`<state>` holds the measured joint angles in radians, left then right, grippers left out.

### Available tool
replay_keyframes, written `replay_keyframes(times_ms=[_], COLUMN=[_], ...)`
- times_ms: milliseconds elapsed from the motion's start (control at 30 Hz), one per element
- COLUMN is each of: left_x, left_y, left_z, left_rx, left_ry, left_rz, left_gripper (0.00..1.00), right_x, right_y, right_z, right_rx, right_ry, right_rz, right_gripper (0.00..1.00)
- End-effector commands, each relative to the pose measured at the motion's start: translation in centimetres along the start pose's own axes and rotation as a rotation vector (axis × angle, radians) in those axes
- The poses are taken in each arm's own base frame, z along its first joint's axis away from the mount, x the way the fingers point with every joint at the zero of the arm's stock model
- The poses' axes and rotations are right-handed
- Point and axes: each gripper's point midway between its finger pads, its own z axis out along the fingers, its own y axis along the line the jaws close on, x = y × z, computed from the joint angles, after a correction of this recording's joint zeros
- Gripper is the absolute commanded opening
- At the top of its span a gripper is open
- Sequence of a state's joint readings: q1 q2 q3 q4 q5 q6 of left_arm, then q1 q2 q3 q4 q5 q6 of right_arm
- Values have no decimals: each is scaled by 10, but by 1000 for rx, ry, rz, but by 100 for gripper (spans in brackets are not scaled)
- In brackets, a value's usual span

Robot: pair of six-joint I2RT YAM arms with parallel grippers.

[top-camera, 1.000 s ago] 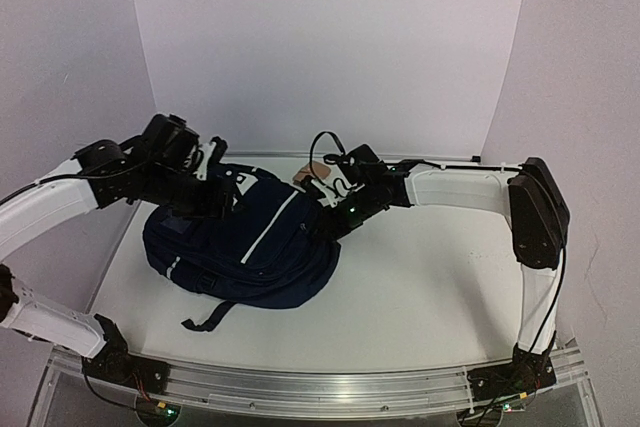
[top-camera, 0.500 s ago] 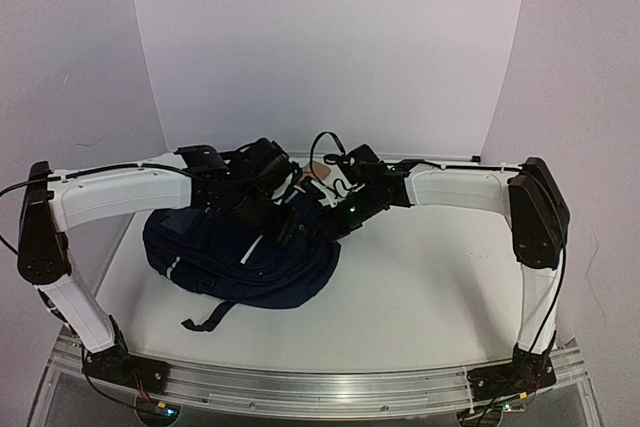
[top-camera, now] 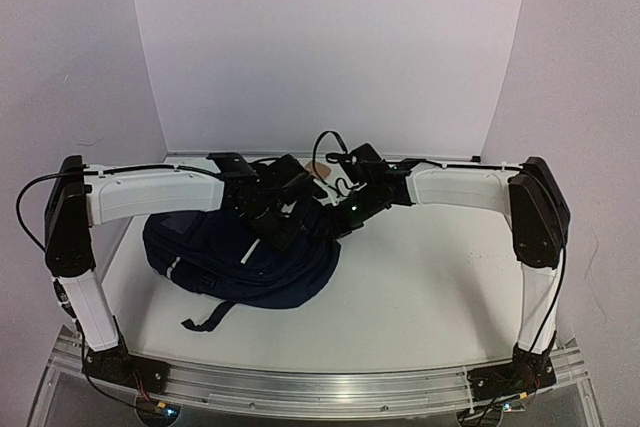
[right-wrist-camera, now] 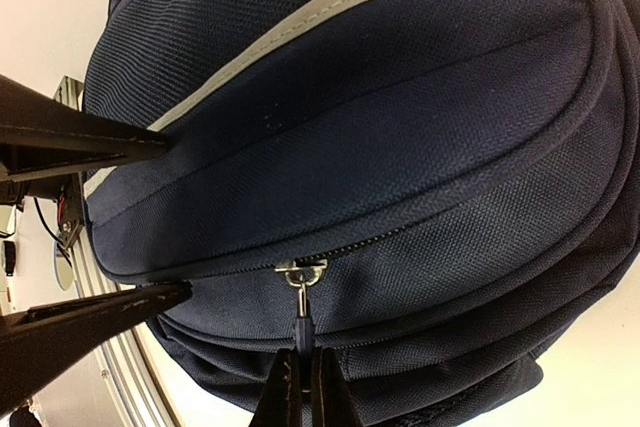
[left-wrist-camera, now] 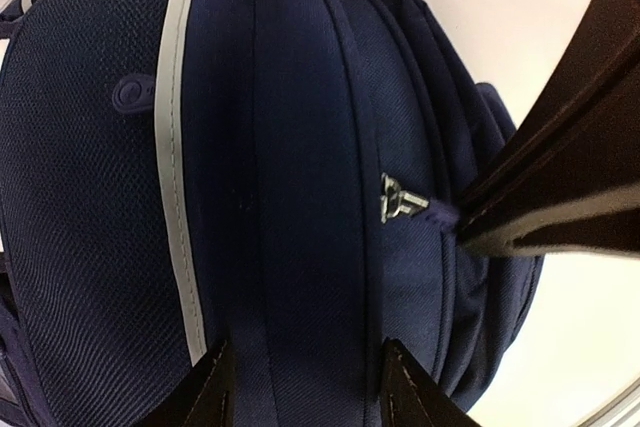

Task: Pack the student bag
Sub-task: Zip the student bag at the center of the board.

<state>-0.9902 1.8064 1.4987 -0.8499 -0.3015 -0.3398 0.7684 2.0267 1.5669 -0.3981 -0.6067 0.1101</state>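
Note:
The navy student bag [top-camera: 235,257] lies on the white table, its grey stripe [left-wrist-camera: 175,147] facing up. My right gripper [top-camera: 328,215] is shut on the dark zipper pull [right-wrist-camera: 303,325], just below the metal slider [right-wrist-camera: 300,272], at the bag's far right side. The zipper looks closed on one side of the slider. My left gripper [top-camera: 290,225] is open, and its fingers [left-wrist-camera: 212,387] stand over the bag's front panel, a seam ridge between them, just left of the slider [left-wrist-camera: 397,197]. The left fingers [right-wrist-camera: 80,137] also show in the right wrist view.
A small tan object [top-camera: 318,171] lies behind the bag near the back wall. A black strap [top-camera: 205,317] trails from the bag toward the front. White walls close in the back and sides. An aluminium rail [top-camera: 320,387] runs along the near edge.
My left arm has swung from the bag's far left corner rightward across the bag, ending beside the right gripper. The right gripper has held still on the zipper pull.

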Motion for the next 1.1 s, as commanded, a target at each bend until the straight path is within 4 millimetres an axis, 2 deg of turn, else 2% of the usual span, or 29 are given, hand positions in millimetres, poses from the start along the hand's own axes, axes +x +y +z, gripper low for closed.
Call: replay_keyframes(times_ms=[0, 200, 267, 333, 433, 533, 667, 900, 1067], left_x=[18, 26, 30, 36, 47, 59, 76, 89, 109], left_y=[3, 6, 5, 2, -1, -1, 4, 7, 6], left_z=[6, 3, 0, -3, -11, -19, -29, -49, -67], left_rx=[-39, -50, -31, -3, 32, 69, 93, 162, 213], left_ry=[71, 95, 102, 121, 144, 151, 165, 128, 133], left_rz=[30, 49, 61, 79, 99, 106, 112, 185, 257], left_gripper=[44, 6, 1, 0, 0, 0, 0, 0, 0], right_x=[-23, -23, -22, -22, -26, -37, -51, -61, -69], right_y=[4, 2, -1, -7, -28, -57, -79, -90, -74], right_z=[-14, -14, -15, -16, -21, -33, -47, -52, -46], right_rx=[-15, -9, 5, 30, 107, 200, 269, 309, 219], right_ry=[-53, -54, -55, -58, -74, -106, -142, -149, -154], right_rz=[-6, -5, -5, -9, -10, -5, -27, -121, -199], right_gripper=[0, 0, 0, 0, 0, 0, 0, 0, 0])
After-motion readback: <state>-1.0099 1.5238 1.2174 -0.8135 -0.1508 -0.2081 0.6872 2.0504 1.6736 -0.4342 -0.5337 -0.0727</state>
